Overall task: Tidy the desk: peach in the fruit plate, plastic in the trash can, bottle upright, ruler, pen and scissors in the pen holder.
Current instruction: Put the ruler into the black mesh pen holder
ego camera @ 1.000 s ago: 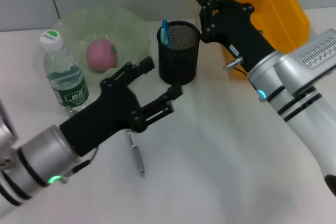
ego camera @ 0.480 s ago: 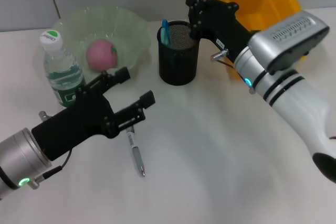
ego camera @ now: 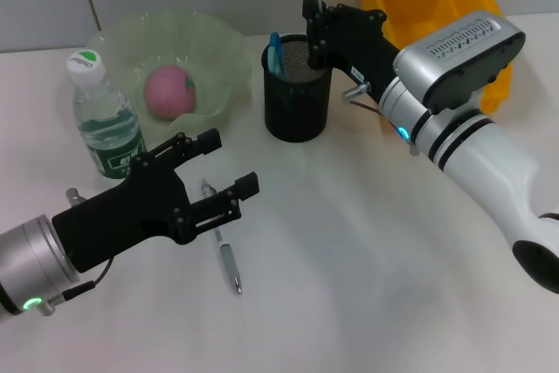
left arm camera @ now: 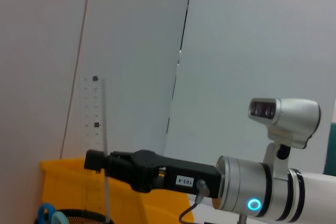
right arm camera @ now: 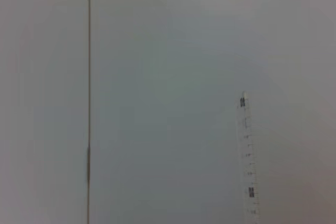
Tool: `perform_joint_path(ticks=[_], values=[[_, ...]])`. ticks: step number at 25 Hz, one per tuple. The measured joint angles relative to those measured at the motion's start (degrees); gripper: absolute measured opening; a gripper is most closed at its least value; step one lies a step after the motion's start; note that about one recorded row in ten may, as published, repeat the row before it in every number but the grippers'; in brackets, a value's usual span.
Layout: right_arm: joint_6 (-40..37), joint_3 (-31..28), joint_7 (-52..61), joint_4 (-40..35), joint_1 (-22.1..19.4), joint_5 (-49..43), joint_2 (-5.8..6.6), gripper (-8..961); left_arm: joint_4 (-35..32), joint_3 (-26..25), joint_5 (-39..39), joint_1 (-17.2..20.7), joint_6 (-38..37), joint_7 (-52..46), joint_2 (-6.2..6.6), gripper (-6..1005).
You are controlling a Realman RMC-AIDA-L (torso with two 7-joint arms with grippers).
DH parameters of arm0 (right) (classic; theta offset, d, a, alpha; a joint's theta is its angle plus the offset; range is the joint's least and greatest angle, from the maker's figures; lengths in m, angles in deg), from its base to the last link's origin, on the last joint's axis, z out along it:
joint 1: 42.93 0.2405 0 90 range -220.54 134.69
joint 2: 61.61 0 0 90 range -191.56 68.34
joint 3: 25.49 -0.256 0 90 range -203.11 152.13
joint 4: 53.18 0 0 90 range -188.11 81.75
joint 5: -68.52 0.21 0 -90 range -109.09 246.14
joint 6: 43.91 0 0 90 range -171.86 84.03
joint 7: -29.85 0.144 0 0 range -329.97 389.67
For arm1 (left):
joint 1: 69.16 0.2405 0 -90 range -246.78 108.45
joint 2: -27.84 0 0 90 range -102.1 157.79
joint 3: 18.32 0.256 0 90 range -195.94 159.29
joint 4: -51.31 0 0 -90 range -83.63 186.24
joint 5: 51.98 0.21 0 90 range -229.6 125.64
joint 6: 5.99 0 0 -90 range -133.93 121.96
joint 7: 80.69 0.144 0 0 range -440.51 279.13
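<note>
- Upright, the clear ruler (left arm camera: 96,129) was gripped by the right pincer (ego camera: 316,19) above the pen holder (ego camera: 297,86).
- Nearby, the left pincer (ego camera: 223,168) was held spread over the pen (ego camera: 222,242).

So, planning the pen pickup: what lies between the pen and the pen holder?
Bare tabletop only, in the head view, between pen and pen holder.
</note>
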Motion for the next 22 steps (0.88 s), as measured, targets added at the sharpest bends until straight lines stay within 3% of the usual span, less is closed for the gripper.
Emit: perform_joint_path(ticks=[22], values=[[5.9, -1.1, 0.1, -0.7, 0.0, -0.2, -0.08, 87, -0.1, -1.0, 0.8, -1.0, -0.4, -0.1, -0.26, 815]])
